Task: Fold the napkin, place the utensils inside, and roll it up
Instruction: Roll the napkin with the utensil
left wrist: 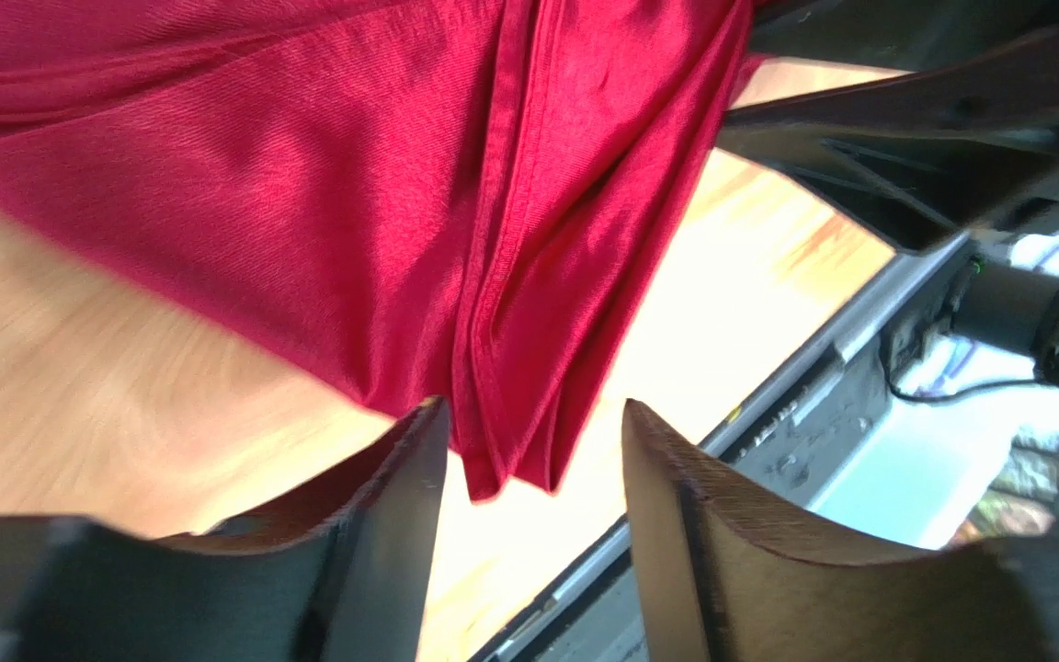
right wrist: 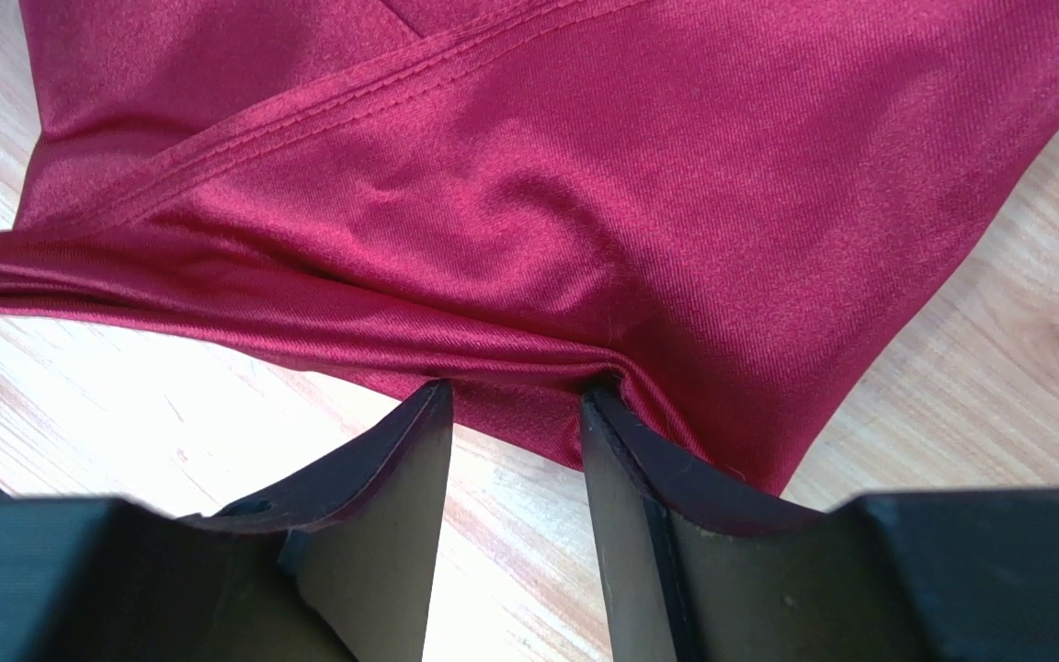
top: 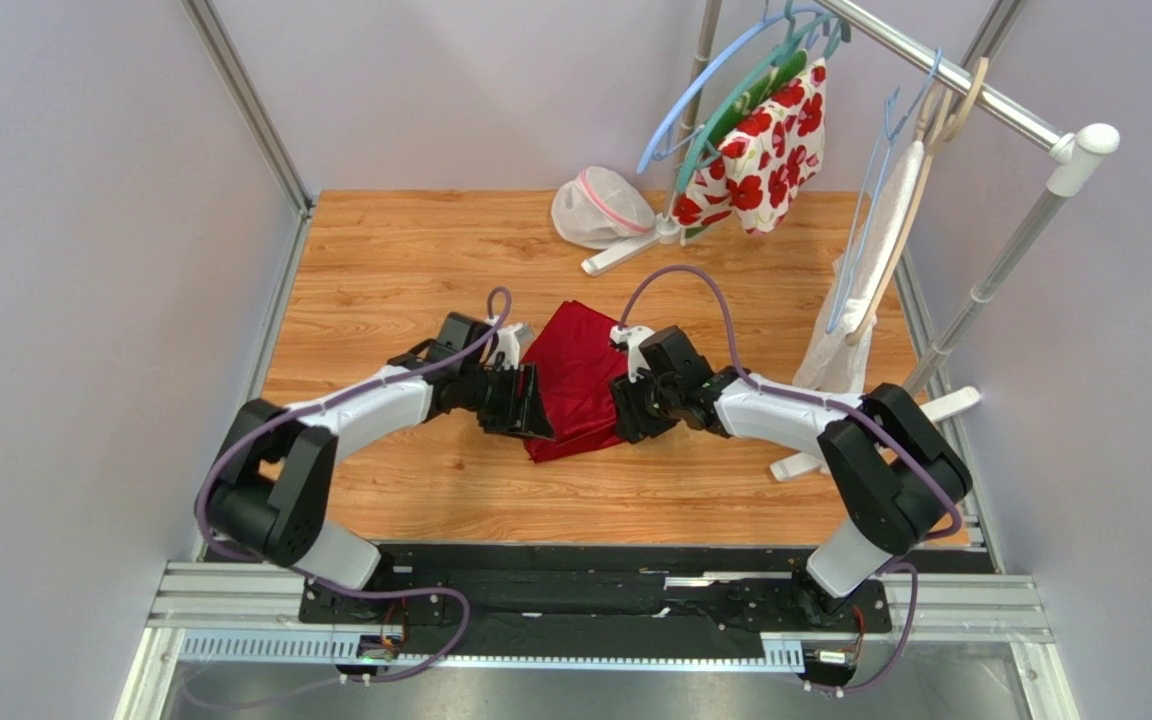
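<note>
The dark red napkin (top: pixel 575 375) lies loosely folded and creased on the wooden table (top: pixel 387 270), between my two grippers. My left gripper (top: pixel 531 402) is at its left edge. In the left wrist view it (left wrist: pixel 528 414) is open, and a hanging corner of the napkin (left wrist: pixel 356 207) reaches just between the fingertips. My right gripper (top: pixel 624 405) is at the napkin's right edge. In the right wrist view it (right wrist: pixel 514 393) is open, its tips at a bunched fold of the napkin (right wrist: pixel 563 207). No spoon is in view.
A clothes rack (top: pixel 988 98) with hangers stands at the back right. It carries a white cloth with red flowers (top: pixel 760 158) and a white towel (top: pixel 850 323). A white mesh bag (top: pixel 602 207) lies at the table's far edge. The rack's foot (top: pixel 627 252) rests behind the napkin.
</note>
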You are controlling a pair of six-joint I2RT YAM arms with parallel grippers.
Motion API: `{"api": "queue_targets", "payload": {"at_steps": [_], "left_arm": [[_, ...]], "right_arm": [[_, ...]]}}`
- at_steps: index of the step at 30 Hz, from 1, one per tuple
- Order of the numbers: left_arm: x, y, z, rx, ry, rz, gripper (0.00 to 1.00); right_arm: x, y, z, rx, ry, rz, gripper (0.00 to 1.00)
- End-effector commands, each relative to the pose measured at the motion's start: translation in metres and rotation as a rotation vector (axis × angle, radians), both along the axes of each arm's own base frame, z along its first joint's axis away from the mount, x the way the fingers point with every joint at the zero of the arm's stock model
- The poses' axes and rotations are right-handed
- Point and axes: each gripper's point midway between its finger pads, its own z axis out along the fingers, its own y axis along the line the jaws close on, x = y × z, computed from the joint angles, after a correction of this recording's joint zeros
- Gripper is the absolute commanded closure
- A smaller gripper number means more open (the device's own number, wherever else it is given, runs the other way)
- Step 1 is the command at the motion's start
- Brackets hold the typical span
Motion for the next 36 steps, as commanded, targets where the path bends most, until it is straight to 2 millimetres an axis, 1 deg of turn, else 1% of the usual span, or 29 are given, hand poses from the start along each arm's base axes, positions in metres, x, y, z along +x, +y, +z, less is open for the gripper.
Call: {"api": "queue_targets", "payload": {"at_steps": [1,2,3,4,5,6,7,8,10,13,15,17,22,23,25,26,27,29,32,36], "left_arm": [[0.008,0.022,0.026,0.089,-0.105,0.077,0.41],[0.007,0.024,0.033,0.079,-0.131,0.097,0.4],[0.004,0.026,0.034,0.073,-0.136,0.108,0.33],[-0.004,0.029,0.028,0.074,-0.122,0.118,0.32],[-0.006,0.03,0.032,0.06,-0.132,0.134,0.31],[-0.009,0.031,0.032,0.055,-0.126,0.141,0.3],[-0.013,0.032,0.026,0.052,-0.114,0.145,0.29],[-0.017,0.029,0.027,0.03,-0.103,0.148,0.29],[-0.021,0.027,0.02,-0.001,-0.097,0.156,0.28],[-0.025,0.024,0.017,-0.034,-0.096,0.175,0.28],[-0.026,0.022,0.02,-0.055,-0.114,0.17,0.27],[-0.027,0.019,0.022,-0.077,-0.13,0.172,0.26],[-0.027,0.011,0.01,-0.072,-0.105,0.17,0.24],[-0.026,0.01,0.005,-0.065,-0.091,0.171,0.24],[-0.024,0.005,0.004,-0.063,-0.095,0.166,0.24],[-0.023,0.005,-0.001,-0.041,-0.091,0.172,0.24],[-0.021,0.004,-0.001,-0.034,-0.093,0.173,0.24],[-0.022,0.008,-0.008,0.005,-0.081,0.176,0.24],[-0.02,0.01,-0.014,0.028,-0.073,0.193,0.24],[-0.016,0.009,-0.018,0.018,-0.071,0.223,0.25]], "right_arm": [[-0.008,-0.016,-0.027,-0.085,0.083,-0.035,0.54],[-0.009,-0.016,-0.027,-0.087,0.085,-0.032,0.54],[-0.008,-0.016,-0.028,-0.089,0.089,-0.034,0.54],[-0.008,-0.016,-0.028,-0.09,0.091,-0.034,0.54],[-0.008,-0.015,-0.028,-0.089,0.092,-0.03,0.54],[-0.009,-0.015,-0.028,-0.089,0.095,-0.032,0.54],[-0.008,-0.014,-0.029,-0.088,0.096,-0.028,0.54],[-0.008,-0.014,-0.029,-0.087,0.099,-0.031,0.54],[-0.009,-0.014,-0.03,-0.09,0.103,-0.03,0.54],[-0.009,-0.013,-0.029,-0.088,0.107,-0.031,0.54],[-0.009,-0.013,-0.03,-0.089,0.113,-0.032,0.54],[-0.008,-0.012,-0.029,-0.086,0.113,-0.034,0.54],[-0.009,-0.012,-0.031,-0.088,0.12,-0.034,0.54],[-0.008,-0.011,-0.03,-0.084,0.118,-0.035,0.54],[-0.009,-0.012,-0.032,-0.088,0.122,-0.033,0.54],[-0.009,-0.012,-0.032,-0.088,0.122,-0.033,0.54],[-0.009,-0.011,-0.032,-0.088,0.122,-0.033,0.54],[-0.009,-0.012,-0.032,-0.087,0.125,-0.035,0.54],[-0.009,-0.011,-0.032,-0.083,0.124,-0.033,0.54],[-0.009,-0.011,-0.032,-0.083,0.126,-0.035,0.54]]}}
